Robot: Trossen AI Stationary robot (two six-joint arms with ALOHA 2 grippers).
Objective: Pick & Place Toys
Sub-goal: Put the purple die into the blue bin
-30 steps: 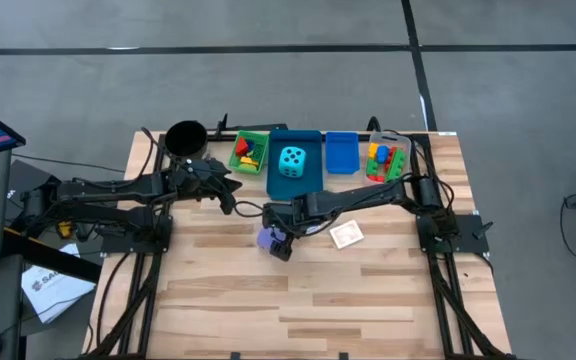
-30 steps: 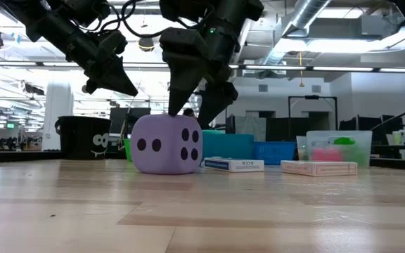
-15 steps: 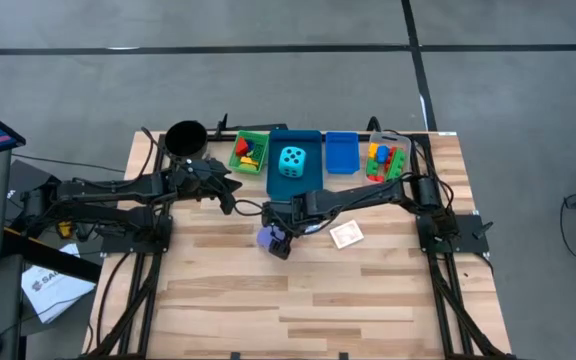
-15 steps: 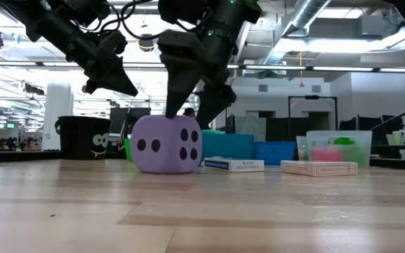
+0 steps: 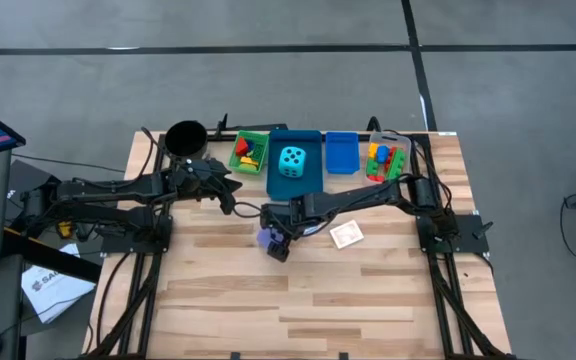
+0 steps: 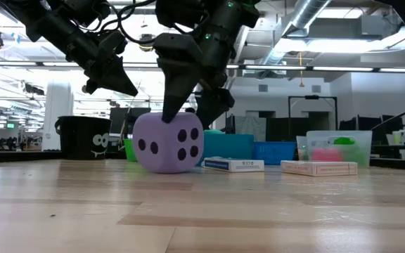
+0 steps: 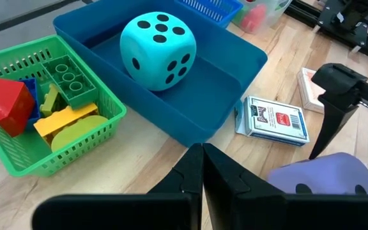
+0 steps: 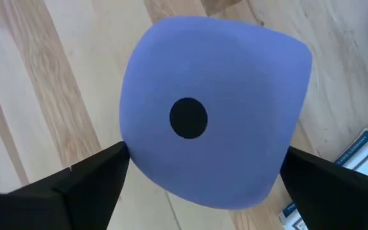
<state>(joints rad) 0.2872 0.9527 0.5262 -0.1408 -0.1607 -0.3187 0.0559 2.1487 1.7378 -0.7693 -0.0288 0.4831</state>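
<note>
A purple die [image 6: 169, 143] with black dots rests on the wooden table, slightly tipped. My right gripper [image 6: 188, 116] reaches down over it with one finger at each side; in the right wrist view the die [image 8: 213, 108] fills the gap between the fingers. My left gripper [image 7: 203, 153] hovers shut above the table, near the green bin [image 5: 249, 152] of bricks and the blue bin [image 5: 313, 180] that holds a cyan die [image 5: 292, 160]. Two card boxes [image 6: 234, 164] [image 6: 318, 167] lie flat on the table beside the purple die. My right gripper has the purple die between its two wide-set fingers, which meet two opposite sides [image 8: 128, 167] of it. The fingers [image 6: 176, 95] come from above, slanting steeply down. The die's underside stays on the table, a little tilted.
A black cup [image 5: 186, 137] stands at the far left corner. A small blue bin [image 5: 341, 152] and a clear bin [image 5: 386, 160] of bricks stand to the right of the big blue bin. The near half of the table [image 5: 308, 300] is bare wood.
My right gripper's fingers have come a little lower along the purple die's sides. The die, square on the table before, now sits slightly tipped in the same spot.
</note>
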